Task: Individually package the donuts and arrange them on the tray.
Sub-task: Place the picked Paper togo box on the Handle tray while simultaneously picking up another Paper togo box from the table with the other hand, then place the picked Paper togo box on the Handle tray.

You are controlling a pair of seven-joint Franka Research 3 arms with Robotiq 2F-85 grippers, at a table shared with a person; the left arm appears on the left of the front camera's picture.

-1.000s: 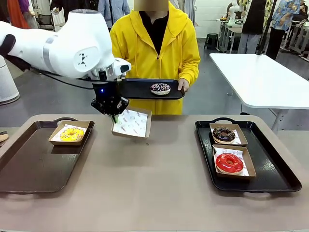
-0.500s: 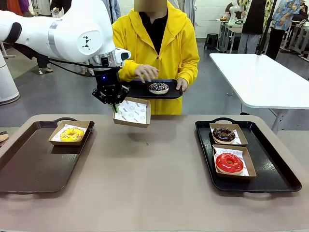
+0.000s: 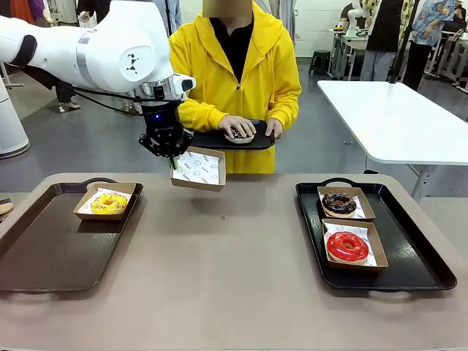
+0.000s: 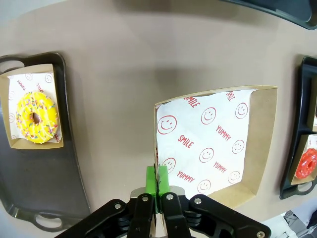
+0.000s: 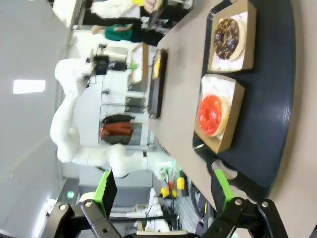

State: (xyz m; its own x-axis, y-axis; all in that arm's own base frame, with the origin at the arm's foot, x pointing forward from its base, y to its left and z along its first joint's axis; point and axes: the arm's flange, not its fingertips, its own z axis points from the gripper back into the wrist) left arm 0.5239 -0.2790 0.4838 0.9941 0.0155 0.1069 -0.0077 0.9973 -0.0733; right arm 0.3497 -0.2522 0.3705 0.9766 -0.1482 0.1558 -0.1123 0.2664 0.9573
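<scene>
The right gripper (image 5: 163, 191) stands open off to the side of a dark tray (image 5: 270, 124) holding two boxes, one with the red donut (image 5: 212, 115), one with the chocolate donut (image 5: 227, 37), left arm (image 5: 69, 119) farther off

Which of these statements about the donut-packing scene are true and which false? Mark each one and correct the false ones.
1. The left gripper is shut on the rim of an empty paper-lined box. True.
2. The yellow donut lies bare on the table. False: it sits in a box on the left tray.
3. The right gripper is open. True.
4. The red donut is on the small tray that the person holds. False: it sits boxed on the right tray.
5. The person's hand rests on the sprinkled donut. True.
</scene>
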